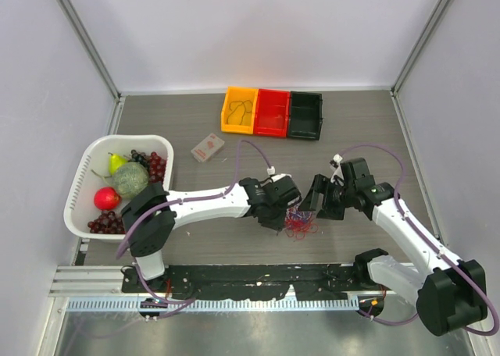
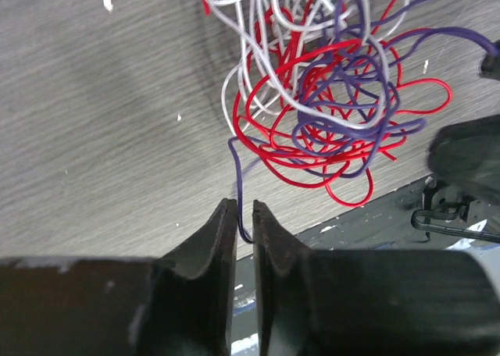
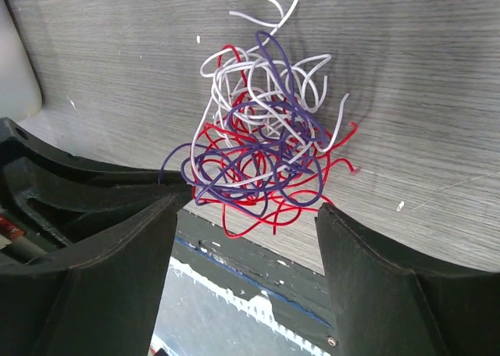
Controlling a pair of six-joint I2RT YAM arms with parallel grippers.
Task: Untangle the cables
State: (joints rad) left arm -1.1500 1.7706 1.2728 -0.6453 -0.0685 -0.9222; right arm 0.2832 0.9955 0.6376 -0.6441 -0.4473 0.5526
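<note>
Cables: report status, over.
Left jaws narrow around purple cable, grip unclear. Right jaws open, facing tangle. Red, white, purple knotted together. Nothing blocking.

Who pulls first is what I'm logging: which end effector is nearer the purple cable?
Left. The left end effector has a strand of the purple cable between its nearly closed fingers; the right end effector hangs open beside the tangle.

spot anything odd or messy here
Only the cables: red, white and purple strands snarled in one heap at the table's near edge. One purple strand trails out between the left gripper's fingers. Nothing else looks off.
</note>
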